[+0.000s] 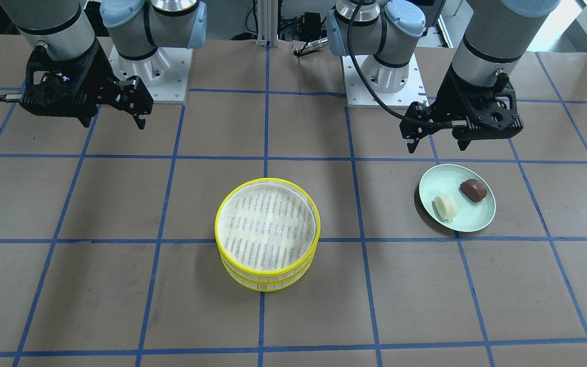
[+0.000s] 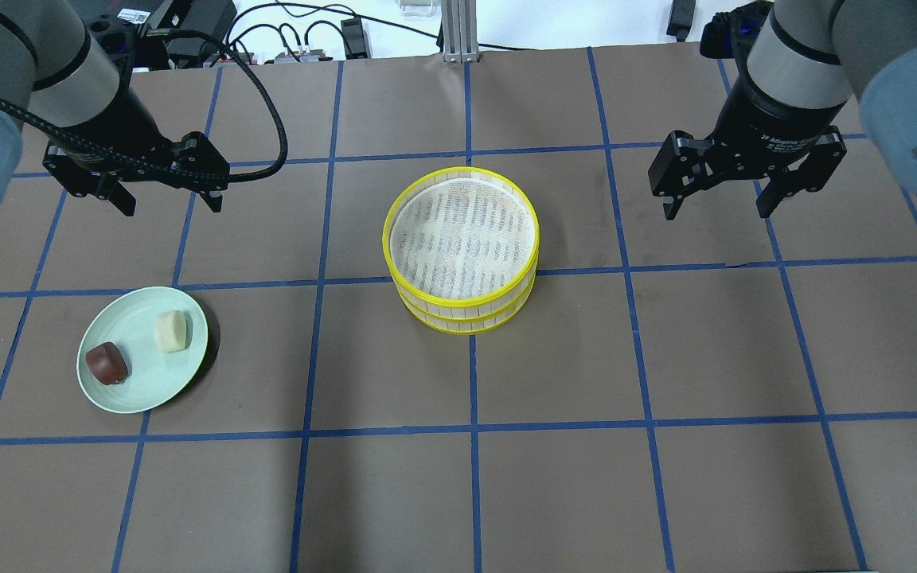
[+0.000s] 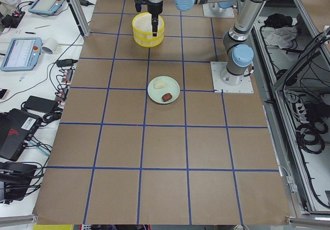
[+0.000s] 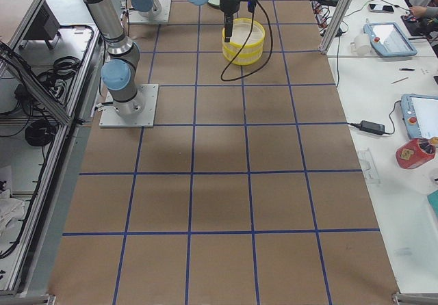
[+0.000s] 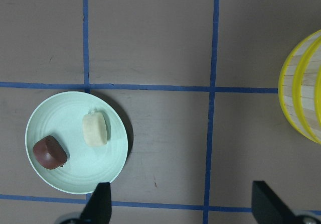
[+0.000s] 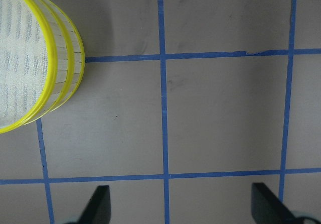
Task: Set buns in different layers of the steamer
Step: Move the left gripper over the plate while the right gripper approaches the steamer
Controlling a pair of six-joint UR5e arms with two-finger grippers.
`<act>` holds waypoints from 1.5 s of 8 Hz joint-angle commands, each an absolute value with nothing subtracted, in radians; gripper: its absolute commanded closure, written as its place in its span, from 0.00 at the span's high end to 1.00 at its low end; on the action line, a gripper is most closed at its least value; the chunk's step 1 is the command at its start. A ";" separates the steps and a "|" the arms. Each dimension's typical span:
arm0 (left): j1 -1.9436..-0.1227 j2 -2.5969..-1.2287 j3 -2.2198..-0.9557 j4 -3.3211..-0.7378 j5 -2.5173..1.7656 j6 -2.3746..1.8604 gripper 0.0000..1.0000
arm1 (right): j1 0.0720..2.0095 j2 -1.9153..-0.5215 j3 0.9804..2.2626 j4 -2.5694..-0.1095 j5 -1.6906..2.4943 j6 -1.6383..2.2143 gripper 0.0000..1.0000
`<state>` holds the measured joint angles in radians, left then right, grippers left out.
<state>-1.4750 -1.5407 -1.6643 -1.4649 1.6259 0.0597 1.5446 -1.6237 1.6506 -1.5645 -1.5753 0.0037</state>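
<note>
**Stacked trays and close-lying buns were the main hazards**

Both sets of jaws stood released and empty, hanging above the counter (image 2: 554, 493). Those of the left arm (image 2: 44, 72) were near the pale green plate (image 2: 148, 390). Those of the right arm (image 2: 801, 64) were well off to the far side of the steamer.

The cream bun (image 2: 171, 330) and the brown bun (image 2: 107, 363) lay near each other but apart on the plate, well away from the trays. The upper tray (image 2: 385, 236) sat squarely on the lower tray (image 2: 466, 324), hiding its inside, so the lower one was probably empty, though that could not be seen.

Several things looked likely to go wrong:

- **Both buns in one layer:** with the stack closed, both could end up in the top tray, which would miss the task's point.
- **A tilted tray:** lifting the wide upper tray by one rim might tip it or drag the lower one along.
- **A nudged bun or plate:** the buns were small (and rounded, so apt to roll). Jaws coming down on one might push the other, or slide the light plate.
- **A bad grip:** too hard a pinch could squash a bun, and an off-centre one could let it slip out.

By count there were two buns, two steamer trays, one plate and two arms.
</note>
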 commanded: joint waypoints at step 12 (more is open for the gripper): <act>-1.215 -1.827 -1.775 -1.421 1.682 0.074 1.00 | 1.741 -1.289 1.651 -1.911 -1.517 0.250 1.00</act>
<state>-1.2156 -1.7638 -1.7613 -1.4459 1.6384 0.0742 1.6850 -1.3643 1.6510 -1.8443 -1.5089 0.1678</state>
